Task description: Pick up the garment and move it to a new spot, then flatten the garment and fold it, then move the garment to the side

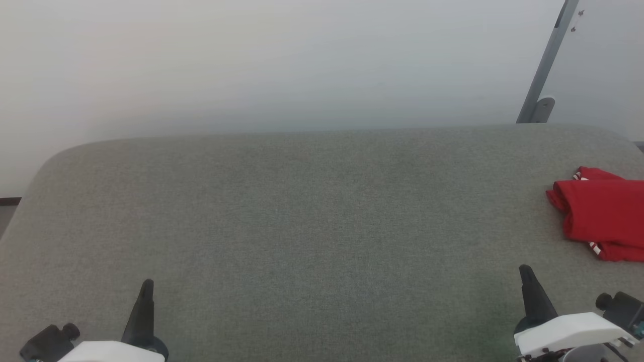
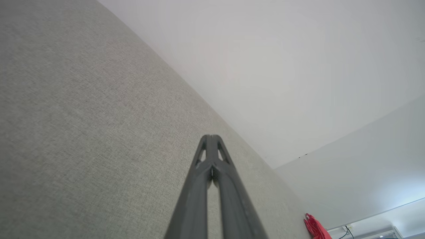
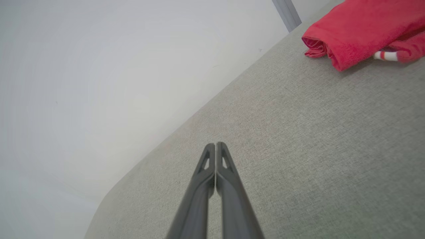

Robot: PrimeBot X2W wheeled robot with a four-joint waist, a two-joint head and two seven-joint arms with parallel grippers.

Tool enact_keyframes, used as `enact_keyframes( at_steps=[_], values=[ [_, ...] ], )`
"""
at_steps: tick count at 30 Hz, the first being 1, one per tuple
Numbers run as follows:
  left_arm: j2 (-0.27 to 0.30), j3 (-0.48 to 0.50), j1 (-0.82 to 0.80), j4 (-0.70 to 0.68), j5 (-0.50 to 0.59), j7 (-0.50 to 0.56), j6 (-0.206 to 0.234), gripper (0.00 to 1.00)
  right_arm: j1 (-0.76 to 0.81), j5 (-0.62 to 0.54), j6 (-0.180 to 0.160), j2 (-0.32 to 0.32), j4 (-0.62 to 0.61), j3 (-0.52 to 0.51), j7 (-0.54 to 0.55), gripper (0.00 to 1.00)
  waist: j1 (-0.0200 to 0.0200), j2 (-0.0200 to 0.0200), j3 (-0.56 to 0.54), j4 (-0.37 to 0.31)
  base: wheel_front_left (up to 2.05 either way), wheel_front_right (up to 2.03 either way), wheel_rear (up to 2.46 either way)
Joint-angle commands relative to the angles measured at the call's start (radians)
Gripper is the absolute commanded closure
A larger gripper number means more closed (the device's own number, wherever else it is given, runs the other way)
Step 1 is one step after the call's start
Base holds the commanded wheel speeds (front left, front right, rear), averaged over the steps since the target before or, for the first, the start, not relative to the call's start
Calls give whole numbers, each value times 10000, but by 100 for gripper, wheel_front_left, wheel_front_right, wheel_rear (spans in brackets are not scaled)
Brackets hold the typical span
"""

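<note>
- Garment folded into compact red bundle, lying at far right of grey padded surface, partly cut off by right border of head view; striped trim poking out at one corner.
- Left gripper: low at lower left of head view, fingers pressed tight together, nothing between them, well apart from bundle.
- Right gripper: likewise closed and empty, near bundle on its near side, not touching.
- Judged: fold done, bundle set aside; task at or close to its end.
- Risk of dragging top layer over coarse weave and opening fold, if nudged with closed fingers.
- Risk of lifting one layer alone and unrolling bundle, if pinched shallow at loose edge by trim.
- Risk of tipping bundle off, if pushed further right; right limit of surface not visible.
- Risk of clipping bundle with right arm on any outward swing, being nearest to it.
</note>
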Motion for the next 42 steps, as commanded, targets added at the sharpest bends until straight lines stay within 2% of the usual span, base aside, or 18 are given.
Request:
enact_keyframes(
  at_steps=[1, 21, 42],
  values=[
    [13, 61, -294, -77, -295, 102, -10, 100, -314, 407, -5, 8, -189, -17, 93, 100, -1, 0, 11, -1, 0, 0, 0],
    [-296, 105, -789, 32, -2204, 696, -15, 100, -556, 2914, -7, 40, -263, -83, 686, 100, -1, 0, 145, -13, 0, 0, 0],
    [-552, 143, -1177, 133, -3776, 1198, -20, 100, -764, 5000, -9, 71, -332, -139, 1180, 100, -1, 0, 280, -24, 0, 0, 0]
  ],
)
